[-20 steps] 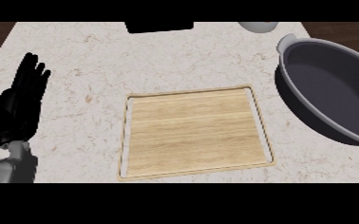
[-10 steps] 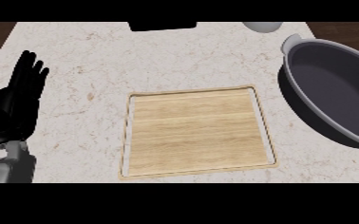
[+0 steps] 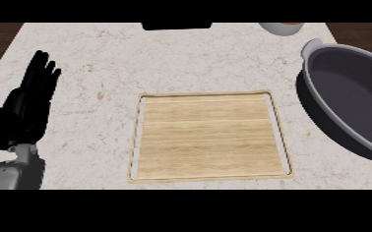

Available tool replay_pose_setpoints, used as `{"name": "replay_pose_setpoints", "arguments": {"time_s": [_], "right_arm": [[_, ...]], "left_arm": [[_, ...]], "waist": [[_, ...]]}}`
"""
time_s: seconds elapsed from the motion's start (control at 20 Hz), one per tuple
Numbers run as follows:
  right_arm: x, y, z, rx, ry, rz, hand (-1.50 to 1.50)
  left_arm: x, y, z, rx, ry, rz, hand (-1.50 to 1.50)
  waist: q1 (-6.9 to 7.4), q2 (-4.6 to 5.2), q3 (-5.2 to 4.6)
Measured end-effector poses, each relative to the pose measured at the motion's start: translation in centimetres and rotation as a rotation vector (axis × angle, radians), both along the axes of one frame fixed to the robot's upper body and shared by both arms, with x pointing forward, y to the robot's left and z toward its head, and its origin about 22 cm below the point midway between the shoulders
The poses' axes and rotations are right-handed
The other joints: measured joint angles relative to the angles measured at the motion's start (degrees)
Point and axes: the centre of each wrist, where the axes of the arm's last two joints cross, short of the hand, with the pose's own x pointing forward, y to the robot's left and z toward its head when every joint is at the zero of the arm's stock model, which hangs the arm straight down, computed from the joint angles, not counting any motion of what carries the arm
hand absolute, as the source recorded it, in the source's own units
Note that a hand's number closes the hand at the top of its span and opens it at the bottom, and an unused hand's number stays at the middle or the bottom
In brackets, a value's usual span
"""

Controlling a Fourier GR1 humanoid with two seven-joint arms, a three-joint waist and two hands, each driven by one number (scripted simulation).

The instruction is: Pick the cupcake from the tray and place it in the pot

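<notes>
A square wooden tray [image 3: 210, 135] lies on the marble counter, and its surface is bare; no cupcake shows anywhere in the head view. The large dark grey pot [image 3: 345, 98] sits at the right edge, partly cut off, with an empty-looking inside. My left hand [image 3: 30, 103] rests at the left edge, open, fingers straight and pointing up, well left of the tray. My right hand does not show.
A small pale cup or bowl [image 3: 282, 28] with something orange inside peeks in at the back right. A black object [image 3: 176, 26] sits at the counter's far edge, centre. Bare marble [image 3: 167, 64] lies between the tray and the back edge.
The view has shifted slightly, so the pot and tray sit a little further right and down. My left hand stays in the same resting pose.
</notes>
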Motion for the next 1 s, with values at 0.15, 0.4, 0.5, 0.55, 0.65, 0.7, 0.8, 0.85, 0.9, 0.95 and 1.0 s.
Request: {"name": "replay_pose_setpoints", "arguments": {"time_s": [0.15, 0.4, 0.5, 0.55, 0.65, 0.7, 0.8, 0.85, 0.9, 0.95, 1.0], "right_arm": [[1.3, -3.4, 0.8, 0.057, 0.025, -0.028, 1.50], [4.1, -8.9, 1.0, 0.120, 0.030, -0.069, 1.50], [4.8, -10.3, 1.4, 0.027, -0.034, -0.132, 1.50], [5.0, -11.0, 1.2, -0.016, -0.061, -0.167, 1.50], [5.9, -12.1, 0.7, -0.091, -0.096, -0.227, 1.50], [6.3, -12.7, 0.3, -0.121, -0.105, -0.246, 1.50], [7.4, -13.5, -0.9, -0.167, -0.116, -0.274, 1.50], [8.0, -13.7, -1.7, -0.181, -0.117, -0.278, 1.50], [8.8, -13.7, -2.6, -0.192, -0.116, -0.281, 1.50], [9.8, -14.1, -2.9, -0.202, -0.114, -0.289, 1.50], [10.7, -14.1, -3.4, -0.214, -0.106, -0.290, 1.50]], "left_arm": [[0.0, -0.3, -0.2, 0.000, -0.002, -0.014, 0.00], [0.7, -1.1, -0.1, 0.002, -0.009, -0.039, 0.00], [1.1, -1.3, 0.1, 0.002, -0.011, -0.046, 0.00], [1.3, -1.4, 0.2, 0.004, -0.012, -0.053, 0.00], [1.4, -1.7, 0.6, 0.002, -0.015, -0.067, 0.00], [1.6, -1.8, 0.6, -0.001, -0.015, -0.065, 0.00], [1.7, -1.7, 0.5, 0.003, -0.014, -0.066, 0.00], [1.7, -2.1, 0.6, 0.001, -0.014, -0.068, 0.00], [1.8, -1.7, 0.5, 0.000, -0.017, -0.069, 0.00], [1.7, -1.6, 0.6, -0.002, -0.019, -0.074, 0.00], [1.7, -1.8, 0.7, -0.005, -0.019, -0.072, 0.00]], "waist": [[0.93, 0.09, -0.06], [2.44, 0.36, -0.10], [2.82, 0.51, -0.09], [3.09, 0.58, -0.09], [3.83, 0.69, -0.07], [3.89, 0.69, -0.07], [4.02, 0.68, -0.08], [4.08, 0.66, -0.09], [4.23, 0.69, -0.08], [4.35, 0.69, -0.07], [4.35, 0.67, -0.09]]}}
